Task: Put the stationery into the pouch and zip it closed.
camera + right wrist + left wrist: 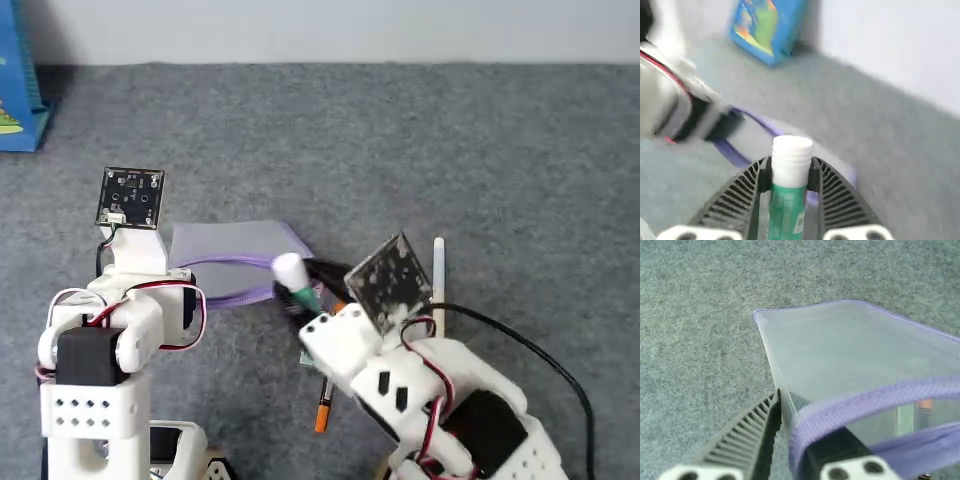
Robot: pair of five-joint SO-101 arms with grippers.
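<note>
High view: a translucent lilac mesh pouch (235, 245) lies on the grey carpeted surface (420, 150), with a green, white-capped glue stick (293, 278) just beside its mouth.

Left wrist view: the left claw (787, 407) pinches the pouch's edge — mouth open.

Right wrist view: the right claw (790, 167) clamps the glue stick — the pouch lies beyond.

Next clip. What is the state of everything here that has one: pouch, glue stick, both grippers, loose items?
pouch: unzipped, mouth open.
glue stick: capped, held near the pouch's mouth.
left gripper: fingers shut on the pouch's rim.
right gripper: fingers shut on the glue stick.
orange-tipped pen: loose on the table, outside the pouch.
thin white stick: loose on the table, outside the pouch.
</note>
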